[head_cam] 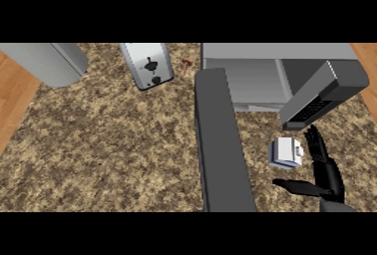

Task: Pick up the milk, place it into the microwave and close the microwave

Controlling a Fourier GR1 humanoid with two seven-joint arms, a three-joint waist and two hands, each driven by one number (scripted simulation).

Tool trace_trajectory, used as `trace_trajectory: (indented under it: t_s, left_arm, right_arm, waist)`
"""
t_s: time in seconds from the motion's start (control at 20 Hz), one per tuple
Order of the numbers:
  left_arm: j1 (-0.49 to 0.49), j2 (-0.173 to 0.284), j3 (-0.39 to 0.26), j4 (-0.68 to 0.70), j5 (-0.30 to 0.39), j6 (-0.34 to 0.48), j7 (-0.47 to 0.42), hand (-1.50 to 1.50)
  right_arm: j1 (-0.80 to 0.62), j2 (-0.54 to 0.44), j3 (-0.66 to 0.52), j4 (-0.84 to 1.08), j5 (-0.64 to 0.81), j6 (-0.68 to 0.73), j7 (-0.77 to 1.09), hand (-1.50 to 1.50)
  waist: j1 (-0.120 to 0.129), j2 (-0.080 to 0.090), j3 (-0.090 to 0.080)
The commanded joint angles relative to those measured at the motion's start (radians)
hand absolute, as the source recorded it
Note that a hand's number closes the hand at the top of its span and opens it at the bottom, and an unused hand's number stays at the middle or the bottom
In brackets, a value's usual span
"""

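The milk (285, 152) is a small white and blue carton standing on the speckled counter (110, 149), just in front of the microwave (250, 74). The microwave sits at the back right with its cavity showing. Its dark grey door (221, 144) is swung wide open and reaches toward the view's lower edge, left of the milk. My right hand (325, 169) comes in from the lower right, close beside the milk's right side. Its fingers (316, 144) are straight and its thumb (298, 187) points left below the carton. Nothing is in the hand. My left hand does not show.
A silver toaster (151, 64) stands at the back centre with a small red object (185, 63) beside it. A large grey cylinder (44, 62) fills the back left corner. The microwave's keypad panel (316, 99) juts out above my right hand. Wooden floor (13, 99) borders the counter's left.
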Motion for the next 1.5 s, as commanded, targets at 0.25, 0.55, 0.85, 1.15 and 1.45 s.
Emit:
trace_trajectory:
  t_s: [0.25,0.55,0.85,1.15,1.45]
  left_arm:
    - [0.058,-0.017,-0.007,0.015,-0.008,-0.03,-0.044,-1.5]
    - [0.002,-0.012,0.035,0.069,0.014,-0.07,-0.039,-1.5]
    - [0.014,-0.016,-0.025,-0.046,0.002,0.006,0.012,-1.5]
    - [0.047,-0.017,-0.008,-0.031,0.008,-0.011,-0.006,-1.5]
    - [-0.012,-0.016,-0.011,-0.052,0.006,0.011,0.064,-1.5]
  right_arm:
    - [-0.172,-0.016,-0.027,0.345,0.047,-0.097,-0.168,-1.5]
    - [-0.258,-0.09,-0.064,0.582,0.047,-0.024,-0.333,1.5]
    - [-0.315,-0.049,-0.024,0.544,0.096,-0.128,-0.369,1.5]
    - [-0.324,-0.008,-0.046,0.529,0.054,-0.058,-0.398,1.5]
    - [-0.342,-0.064,-0.035,0.545,0.065,0.018,-0.407,1.5]
  waist:
    - [0.008,0.0,0.0]
    - [0.012,0.004,0.001]
    - [0.014,0.005,0.002]
    - [0.01,0.003,0.001]
    - [0.005,0.003,0.001]
